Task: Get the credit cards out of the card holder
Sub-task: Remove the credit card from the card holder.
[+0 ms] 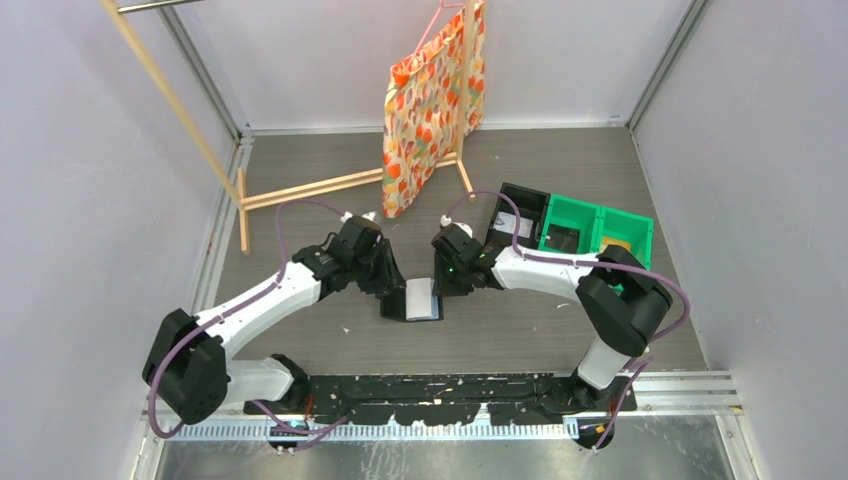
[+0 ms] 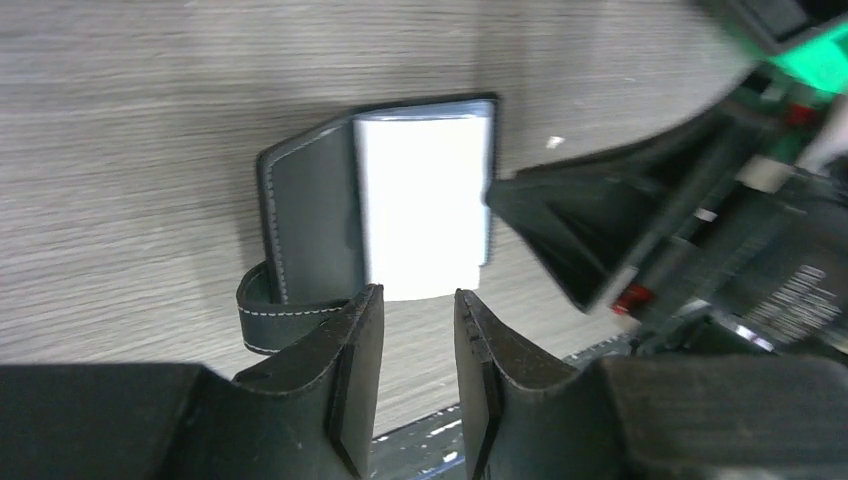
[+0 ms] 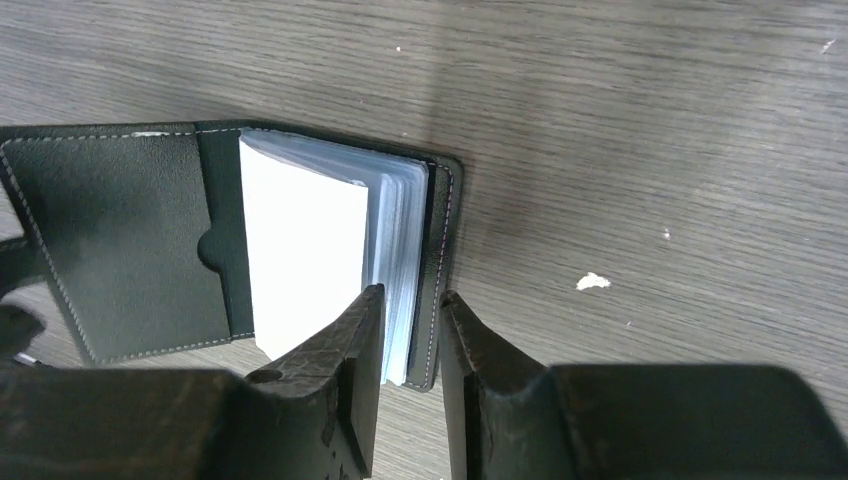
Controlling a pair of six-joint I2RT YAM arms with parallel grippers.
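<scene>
The open card holder point(image 2: 310, 220) lies flat on the tabletop point(image 2: 150, 100), its white credit card point(image 2: 420, 200) lying flat inside it; the left gripper's jaws are apart and empty; the right gripper point(image 3: 408, 300) has its jaws around the other edge, but I cannot tell if they squeeze.

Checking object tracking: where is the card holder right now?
Top view: the card holder lies open on the table between both arms' jaws, left of the green bins.

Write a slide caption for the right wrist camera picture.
Robot fingers flank one edge of an open black card holder lying on a wood-grain table, a white card topmost inside.
</scene>
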